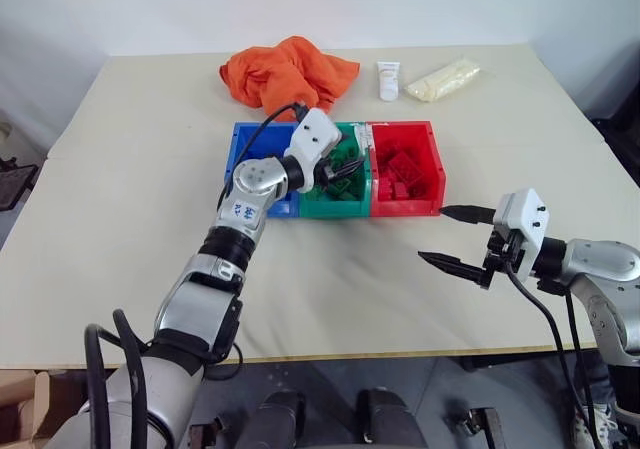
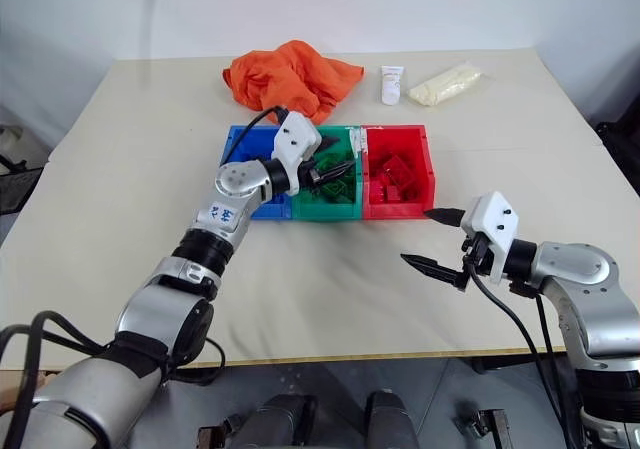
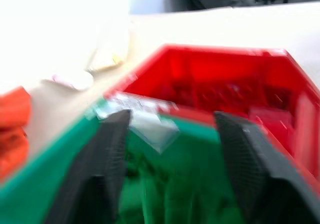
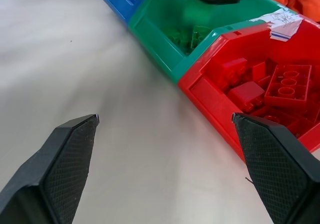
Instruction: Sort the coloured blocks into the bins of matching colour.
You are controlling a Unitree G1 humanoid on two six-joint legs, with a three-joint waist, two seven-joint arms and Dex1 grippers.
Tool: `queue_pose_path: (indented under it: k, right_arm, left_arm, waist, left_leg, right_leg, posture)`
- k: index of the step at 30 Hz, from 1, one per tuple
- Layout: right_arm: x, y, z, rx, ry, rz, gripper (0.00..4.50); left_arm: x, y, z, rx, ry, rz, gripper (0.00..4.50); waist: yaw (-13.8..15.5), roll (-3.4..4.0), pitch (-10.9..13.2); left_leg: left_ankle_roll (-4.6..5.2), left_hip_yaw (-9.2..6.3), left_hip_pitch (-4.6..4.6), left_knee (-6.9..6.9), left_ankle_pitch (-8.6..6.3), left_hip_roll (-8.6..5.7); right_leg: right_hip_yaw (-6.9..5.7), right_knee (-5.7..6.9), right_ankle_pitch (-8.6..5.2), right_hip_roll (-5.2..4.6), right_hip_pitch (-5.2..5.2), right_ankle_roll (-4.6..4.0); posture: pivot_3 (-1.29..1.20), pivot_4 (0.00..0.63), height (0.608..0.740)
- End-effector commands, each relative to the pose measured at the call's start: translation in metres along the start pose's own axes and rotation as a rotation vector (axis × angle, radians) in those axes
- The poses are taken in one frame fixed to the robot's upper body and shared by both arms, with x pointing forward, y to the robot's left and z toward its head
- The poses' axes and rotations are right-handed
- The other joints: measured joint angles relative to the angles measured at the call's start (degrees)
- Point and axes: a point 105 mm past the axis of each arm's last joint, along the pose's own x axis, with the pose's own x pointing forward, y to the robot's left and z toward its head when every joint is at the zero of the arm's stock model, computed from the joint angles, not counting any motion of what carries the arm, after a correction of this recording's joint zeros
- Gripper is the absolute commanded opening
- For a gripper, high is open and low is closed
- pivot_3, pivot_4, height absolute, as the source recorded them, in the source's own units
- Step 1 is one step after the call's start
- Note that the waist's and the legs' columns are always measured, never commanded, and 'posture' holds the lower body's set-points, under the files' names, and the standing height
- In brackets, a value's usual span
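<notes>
Left claw (image 2: 338, 174) poised over the green bin (image 2: 326, 207), its two black fingers (image 3: 107, 169) parted with nothing between them; green blocks (image 4: 192, 36) lie in the bin beneath it; in the left wrist view the fingers frame the green bin's interior, with the red bin (image 3: 227, 79) just beyond. Right claw (image 1: 458, 237) held above bare bench (image 1: 130, 169) near the front corner of the red bin, fingers spread wide and empty; one fingertip (image 4: 75, 134) stands over the bench surface, the other close to the red bin's front wall. Three bins stand touching in a row at the middle of the bench: blue bin (image 1: 252, 141) on the robot's left, green in the centre, red on the right; red blocks (image 4: 287, 87), among them a studded oblong, are heaped in the red bin; a strip of white tape (image 4: 280, 22) sits on the rim where the green and red bins meet. Beyond the bins, toward the far edge of the bench: a crumpled orange cloth (image 1: 288, 72); a small white tube (image 1: 388, 80) lying flat; a pale yellow packet (image 1: 443, 79) just beside the tube. No loose blocks visible on the bench surface.
</notes>
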Motion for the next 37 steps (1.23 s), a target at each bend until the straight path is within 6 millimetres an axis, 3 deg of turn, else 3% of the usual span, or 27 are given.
queue_pose_path:
  k: [1,3,7,11,17,22,26,31,37]
  right_arm:
    - [-0.008,-0.002,0.011,-0.028,-0.028,-0.032,4.50]
    - [-0.008,-0.003,0.011,-0.027,-0.027,-0.033,4.50]
    - [-0.007,-0.005,0.012,-0.030,-0.027,-0.028,4.50]
    - [-0.002,-0.009,0.014,-0.037,-0.032,-0.010,4.50]
    - [0.001,-0.014,0.013,-0.039,-0.025,0.016,4.50]
    - [-0.002,-0.021,0.010,-0.031,-0.004,0.035,4.50]
    - [-0.015,-0.032,-0.006,-0.013,0.072,0.039,4.50]
    - [-0.023,-0.041,-0.016,-0.005,0.108,0.043,4.50]
    - [-0.018,-0.045,-0.014,-0.012,0.091,0.048,4.50]
  left_arm:
    - [-0.001,0.005,0.016,0.057,-0.056,-0.012,4.08]
    - [-0.003,0.003,0.020,0.049,-0.076,-0.038,4.45]
    - [-0.013,-0.001,0.031,0.050,-0.129,-0.086,4.45]
    - [-0.037,-0.008,0.037,-0.009,-0.167,-0.144,4.45]
    - [-0.098,-0.026,0.021,-0.151,-0.051,-0.244,4.45]
    - [-0.156,-0.038,0.013,-0.155,-0.020,-0.301,4.45]
    - [-0.216,-0.016,-0.004,-0.132,0.054,-0.150,4.45]
    - [-0.258,0.000,-0.026,-0.138,0.150,-0.048,4.45]
    - [-0.263,0.007,-0.026,-0.135,0.127,0.006,4.45]
  waist:
    - [0.0,0.00,0.0]
    - [0.1,-0.01,0.0]
    - [0.1,0.00,0.0]
    - [-0.5,0.01,0.0]
    - [-1.2,0.03,0.0]
    - [-1.2,0.04,0.0]
    - [-1.3,0.06,0.0]
    - [-0.9,0.07,0.0]
    - [-1.0,0.08,0.0]
  left_leg:
    - [0.00,0.00,0.00,0.00,0.00,0.00]
    - [0.00,0.00,-0.02,0.01,0.00,0.00]
    - [0.00,-0.01,-0.02,0.04,0.00,0.00]
    - [0.00,0.04,0.00,0.00,0.00,0.05]
    - [0.00,-0.06,0.00,0.00,0.00,0.08]
    - [-0.01,-0.16,0.01,0.02,0.00,0.07]
    - [-0.01,-0.20,0.02,-0.01,-0.01,0.08]
    - [-0.01,-0.26,0.05,-0.01,-0.02,0.05]
    - [0.00,-0.28,0.04,-0.05,-0.03,0.06]
  right_leg:
    - [0.00,0.01,0.00,0.00,0.00,0.00]
    - [0.00,0.03,0.00,0.00,-0.03,0.00]
    - [0.02,0.04,0.00,0.00,-0.03,0.00]
    - [0.12,0.08,0.00,0.01,-0.08,0.00]
    - [0.21,0.08,0.00,0.00,-0.08,0.00]
    - [0.26,0.02,0.00,-0.04,0.01,-0.01]
    - [0.28,-0.05,-0.01,-0.05,0.04,-0.02]
    - [0.27,-0.13,-0.01,-0.09,0.16,-0.04]
    - [0.26,-0.13,-0.02,-0.09,0.14,-0.04]
  posture:
    - [0.00,0.150,0.740]
    - [0.00,0.150,0.740]
    - [0.00,0.150,0.740]
    - [0.00,0.150,0.740]
    - [0.00,0.150,0.740]
    - [0.00,0.150,0.740]
    - [0.00,0.150,0.740]
    - [0.00,0.150,0.740]
    - [0.00,0.150,0.740]
